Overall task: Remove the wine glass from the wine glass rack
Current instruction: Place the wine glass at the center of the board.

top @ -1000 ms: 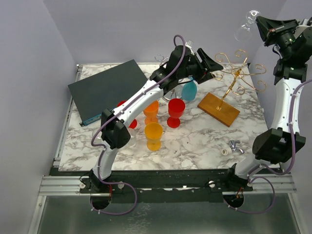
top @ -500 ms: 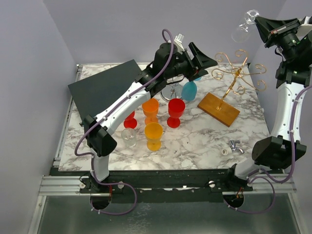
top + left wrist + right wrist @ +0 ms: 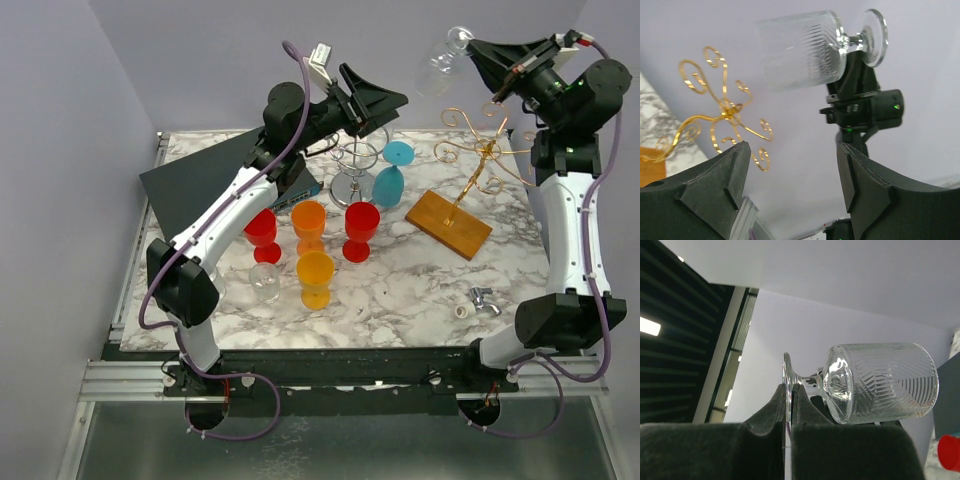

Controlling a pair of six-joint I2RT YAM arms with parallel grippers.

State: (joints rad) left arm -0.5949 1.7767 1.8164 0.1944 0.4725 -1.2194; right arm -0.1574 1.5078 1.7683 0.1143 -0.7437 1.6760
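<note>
Lilac wall (image 3: 200,60) behind: your right end effector (image 3: 789,392) pinches the wine glass (image 3: 880,382) by its foot; left end effector (image 3: 790,155) gapes empty. Likely fragile, slippery; favour the stem.

Top camera looks down; both wrist cameras upward, sharing the wine glass (image 3: 800,50).

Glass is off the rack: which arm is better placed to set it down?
Right, probably: the right claw is shut on the wine glass by its foot; the left claw is open and empty.
</note>
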